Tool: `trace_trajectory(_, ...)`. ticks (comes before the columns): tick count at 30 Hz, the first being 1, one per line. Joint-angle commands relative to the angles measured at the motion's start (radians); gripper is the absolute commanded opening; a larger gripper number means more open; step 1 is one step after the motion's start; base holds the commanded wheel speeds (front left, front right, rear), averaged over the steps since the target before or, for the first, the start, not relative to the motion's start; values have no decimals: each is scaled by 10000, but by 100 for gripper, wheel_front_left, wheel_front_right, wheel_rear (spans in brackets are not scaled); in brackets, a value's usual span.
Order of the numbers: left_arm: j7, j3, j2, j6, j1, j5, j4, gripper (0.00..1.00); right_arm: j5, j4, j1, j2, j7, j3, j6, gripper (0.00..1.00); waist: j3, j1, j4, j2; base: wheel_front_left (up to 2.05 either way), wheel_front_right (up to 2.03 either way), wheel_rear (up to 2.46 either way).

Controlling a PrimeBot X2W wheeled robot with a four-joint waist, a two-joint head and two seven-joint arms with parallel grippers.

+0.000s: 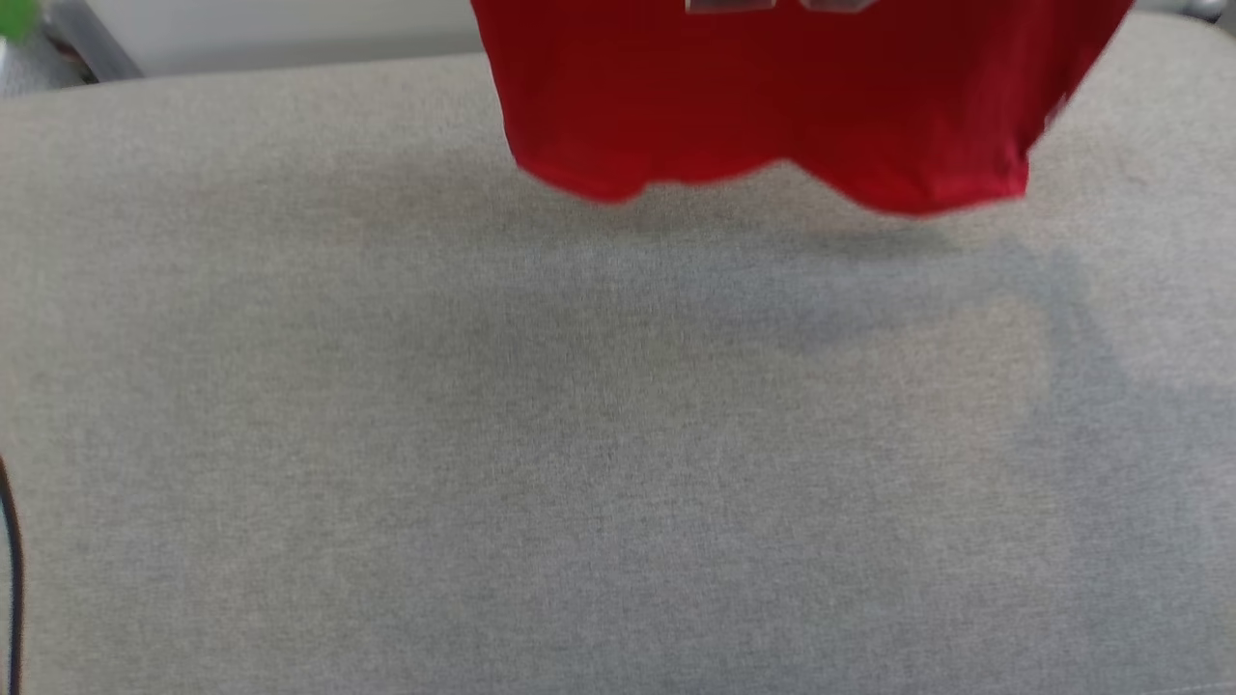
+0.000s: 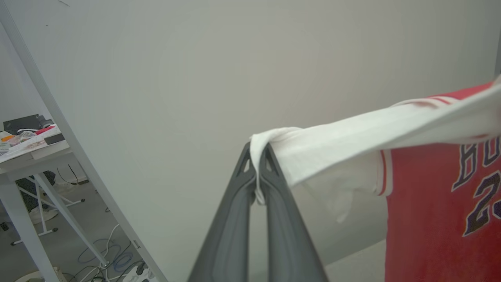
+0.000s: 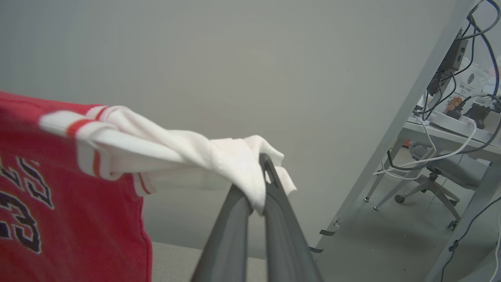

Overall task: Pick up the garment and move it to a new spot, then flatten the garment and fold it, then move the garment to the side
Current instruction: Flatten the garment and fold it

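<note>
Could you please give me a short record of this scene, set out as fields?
garment: red jersey, hanging spread between both grippers
left gripper: shut on a white sleeve
right gripper: shut on the other white sleeve
lettering: faces the wrist cameras
surface: grey cloth, below the hem

The left gripper (image 2: 257,156) and right gripper (image 3: 256,168) have long, matte dark-grey fingers (image 2: 231,235) that taper to narrow tips with small triangular holes; seemingly plastic.
</note>
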Motion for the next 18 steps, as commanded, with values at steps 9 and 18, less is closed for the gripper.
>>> trace_trajectory(9,-1400,-870,243,-88,-4116,727,2922,0,-897,2591,-3644,830,-1469,837,-13,0,2862,0,131,-1,0,0,0)
trace_trajectory(18,-3728,-1253,-261,-98,-6301,1176,5777,0,-1847,5143,-5777,1921,-3419,1187,-13,0,3917,0,270,-1,0,0,0)
